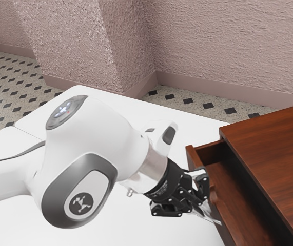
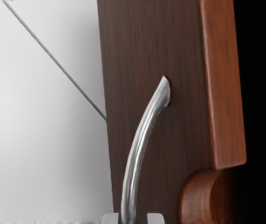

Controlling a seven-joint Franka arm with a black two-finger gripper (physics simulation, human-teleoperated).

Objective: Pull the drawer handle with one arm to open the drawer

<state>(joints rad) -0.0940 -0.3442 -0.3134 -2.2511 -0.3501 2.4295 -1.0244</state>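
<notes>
A: Drawer handle (image 2: 144, 140), where is it?

B: On the drawer front (image 2: 142, 51). It is a curved silver bar with one end set into the dark wood. The other end runs out of the wrist view between two pale pads (image 2: 109, 218).

A: Gripper?

B: The black gripper (image 1: 203, 204) is up against the drawer front and clamped on the drawer handle, one pad on either side of the bar. From the exterior view the contact is hard to make out, because the hand's own links crowd it.

A: Drawer?

B: The drawer (image 1: 197, 158) is partly out. The drawer front stands clear of the cabinet (image 1: 279, 148), and an open slot shows behind it. The inside is in shadow, so I can't read any contents. The lower part of the drawer front is cut off at the picture's edge.

A: Beyond that?

B: The white arm (image 1: 84, 159) comes in on the side of the drawer front away from the cabinet, and its bulk hides much of the white table (image 1: 110, 100). Farther from the drawer front are the tiled floor (image 1: 13, 82) with dark diamonds and a rough pinkish wall (image 1: 228, 41).
</notes>
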